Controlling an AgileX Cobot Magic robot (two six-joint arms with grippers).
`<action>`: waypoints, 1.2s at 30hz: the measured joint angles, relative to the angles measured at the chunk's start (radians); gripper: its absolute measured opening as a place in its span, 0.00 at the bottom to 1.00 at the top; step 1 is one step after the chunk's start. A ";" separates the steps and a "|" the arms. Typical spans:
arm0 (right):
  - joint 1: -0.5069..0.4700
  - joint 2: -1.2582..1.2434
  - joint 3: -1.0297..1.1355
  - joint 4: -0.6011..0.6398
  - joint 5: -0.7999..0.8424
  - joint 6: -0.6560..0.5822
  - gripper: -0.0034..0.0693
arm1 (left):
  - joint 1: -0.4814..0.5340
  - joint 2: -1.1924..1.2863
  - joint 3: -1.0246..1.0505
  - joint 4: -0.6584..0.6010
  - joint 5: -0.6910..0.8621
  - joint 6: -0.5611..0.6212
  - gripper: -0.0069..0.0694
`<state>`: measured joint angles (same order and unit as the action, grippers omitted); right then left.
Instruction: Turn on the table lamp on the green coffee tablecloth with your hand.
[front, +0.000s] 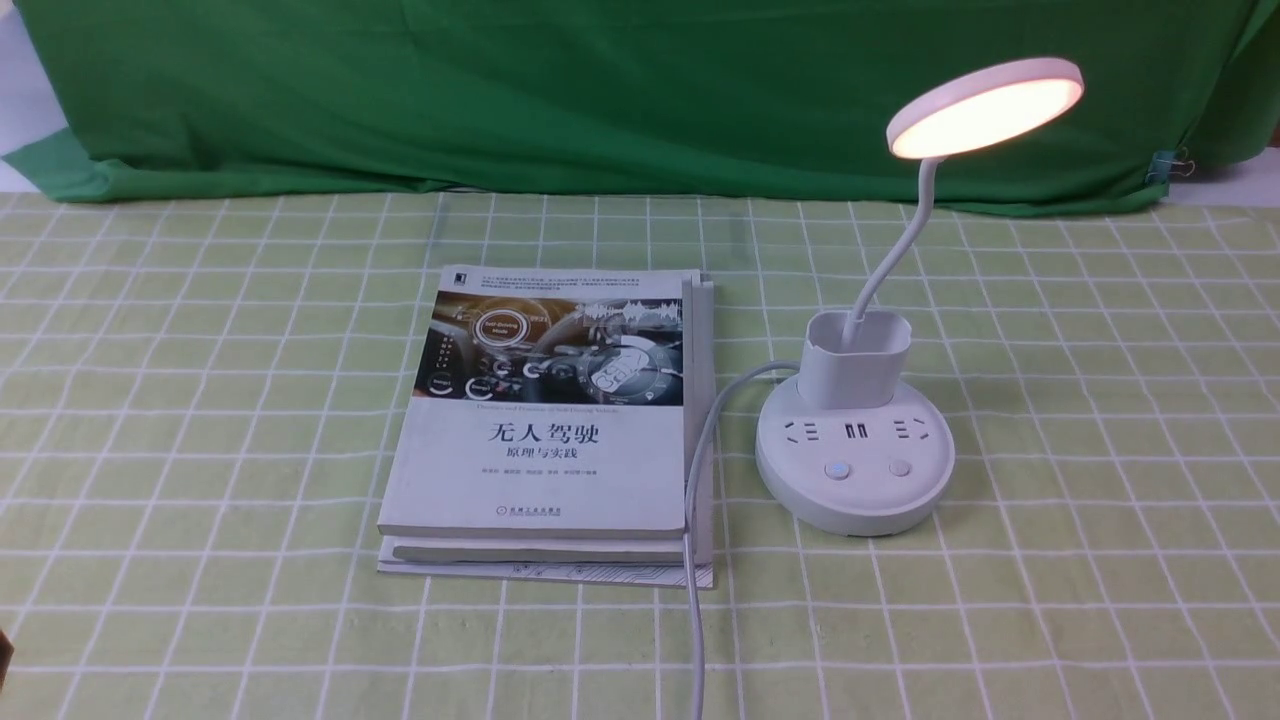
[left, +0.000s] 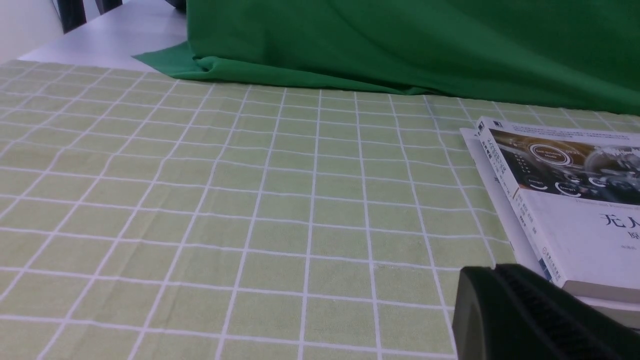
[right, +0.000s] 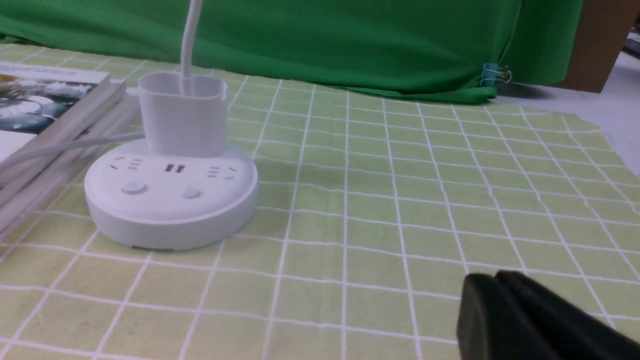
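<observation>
Lamp: the white lamp (front: 855, 505) stands upright on the desk, right of the middle, with its far edge behind and the far right corner well apart from it; lit
Lamp head: the round disc (front: 985, 108) is tilted, its underside glowing warm white
Neck: thin and curved (front: 897, 255), rising from the cup-shaped holder (front: 855, 370) to the disc
Base buttons: two on the round base; the left one (front: 838, 471) shows a blue light, the right one (front: 900, 468) shows no glow
Cord: the pale cord (front: 703, 440) curves from behind the holder, crosses the right side of the books and runs toward the near edge of the desk
Books: a stack (front: 545, 400) lies flat near the middle of the desk, to the left of the lamp, a car interior on the top cover
Tablecloth: pale green with white checks (front: 1080, 450), spread over the desk
Backdrop: dark green cloth (front: 600, 90) along the far edge; a clip (front: 1161, 166) holds it near the far right corner
Left claw: dark tip (left: 492, 287) in view, apart from the books; shut
Right claw: dark tip (right: 495, 295) in view, apart from the lamp; nearly shut
</observation>
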<state>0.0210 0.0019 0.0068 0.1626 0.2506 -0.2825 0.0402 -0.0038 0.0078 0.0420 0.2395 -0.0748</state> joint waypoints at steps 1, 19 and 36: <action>0.000 0.000 0.000 0.000 0.000 0.000 0.13 | 0.000 0.000 0.000 0.000 0.000 0.000 0.09; 0.000 0.000 0.000 0.000 0.001 0.000 0.20 | 0.000 0.000 0.000 0.000 0.000 0.000 0.09; 0.000 0.000 0.000 0.000 0.001 0.000 0.24 | 0.000 0.000 0.000 0.000 0.000 0.000 0.09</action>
<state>0.0210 0.0019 0.0068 0.1626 0.2516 -0.2825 0.0402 -0.0038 0.0078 0.0420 0.2395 -0.0748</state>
